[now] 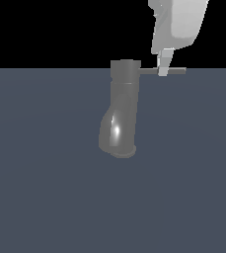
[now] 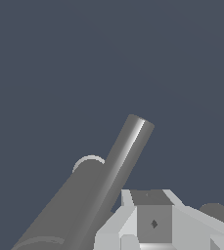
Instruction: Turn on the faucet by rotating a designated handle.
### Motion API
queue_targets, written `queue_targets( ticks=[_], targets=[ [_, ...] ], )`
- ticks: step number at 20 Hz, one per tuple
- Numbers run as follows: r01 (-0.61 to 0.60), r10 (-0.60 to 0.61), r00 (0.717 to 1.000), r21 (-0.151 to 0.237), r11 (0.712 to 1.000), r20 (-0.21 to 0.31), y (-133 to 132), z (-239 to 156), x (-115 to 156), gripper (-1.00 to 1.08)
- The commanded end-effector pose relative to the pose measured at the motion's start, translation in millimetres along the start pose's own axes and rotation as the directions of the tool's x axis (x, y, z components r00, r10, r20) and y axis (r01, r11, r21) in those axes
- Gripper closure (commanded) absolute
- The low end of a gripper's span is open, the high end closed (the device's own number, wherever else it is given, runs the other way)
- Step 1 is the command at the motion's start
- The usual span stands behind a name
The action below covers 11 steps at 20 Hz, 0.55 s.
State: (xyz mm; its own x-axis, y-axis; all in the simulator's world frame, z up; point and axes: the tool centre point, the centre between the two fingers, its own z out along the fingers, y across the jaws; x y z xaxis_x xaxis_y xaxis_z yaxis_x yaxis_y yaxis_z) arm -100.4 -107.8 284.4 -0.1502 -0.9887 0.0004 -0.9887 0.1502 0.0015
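We saw the handle point(image 1: 176, 71) lying level, its long axis running sideways from the faucet's point(image 1: 120, 111) cap toward the exterior view's right, the free end pointing that way. It was a thin, straight grey bar, about one and a half times as long as the cap is wide. In the wrist view the handle point(image 2: 131, 146) showed as a bar with a bright streak along it, slanting away from the camera.

The faucet stood upright on the dark blue-grey table point(image 1: 45, 188), near the middle of the exterior view. Its glossy grey column swelled into a curved base with a round foot, a highlight on the bulge, and a short cylindrical cap on top.

The white tool point(image 1: 164, 69) came down from above onto the handle, about midway along it, one finger point(image 1: 164, 63) crossing in front of the bar. We could not tell whether the tool was open or closed around it.
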Motion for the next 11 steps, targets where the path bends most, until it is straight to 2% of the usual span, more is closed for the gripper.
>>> queue_targets(
  ticks=[1,11],
  targets=[
    [-0.023,0.023,1.0,0.002,1.0,0.0,-7.1,0.3,18.5,1.08],
    [-0.03,0.03,1.0,0.001,1.0,0.0,-30.7,0.1,44.8,1.08]
  ],
)
